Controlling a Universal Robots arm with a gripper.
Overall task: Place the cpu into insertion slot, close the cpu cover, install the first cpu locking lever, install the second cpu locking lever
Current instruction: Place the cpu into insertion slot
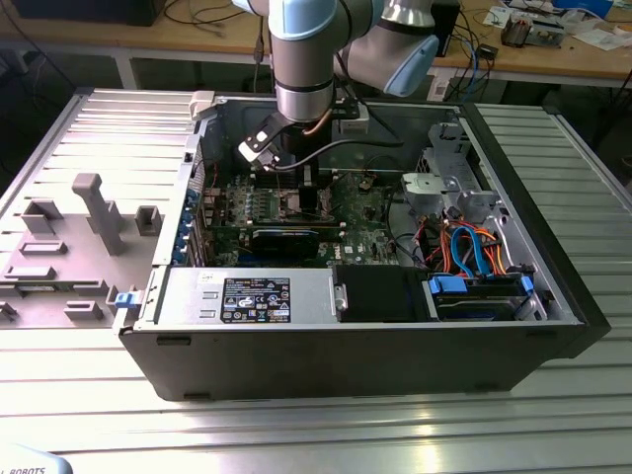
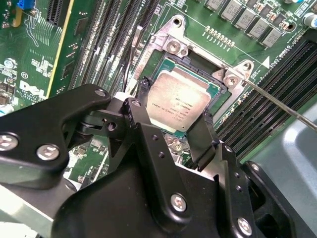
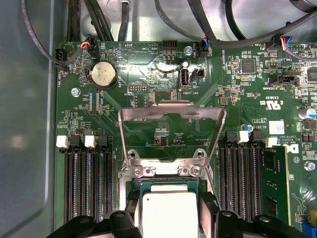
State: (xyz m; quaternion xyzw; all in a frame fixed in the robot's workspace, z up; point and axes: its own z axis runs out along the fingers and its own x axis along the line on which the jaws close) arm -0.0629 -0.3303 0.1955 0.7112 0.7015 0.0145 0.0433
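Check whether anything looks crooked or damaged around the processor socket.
Nothing stands out. The cpu sits square over the insertion slot, gripped by the tool, and the cpu cover stands open, which fits this stage. No damage shows.

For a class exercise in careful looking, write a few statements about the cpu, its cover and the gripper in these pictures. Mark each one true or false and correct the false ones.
1. The cpu cover is shut over the cpu. False: it stands swung up and the cpu's metal top is bare.
2. The fingers of the gripper stand at two opposite sides of the cpu. True.
3. The cpu is at the insertion slot on the green board. True.
4. The computer case has its side panel on. False: it lies open, with the inside showing in the exterior view.
5. A round coin cell sits on the board. True.
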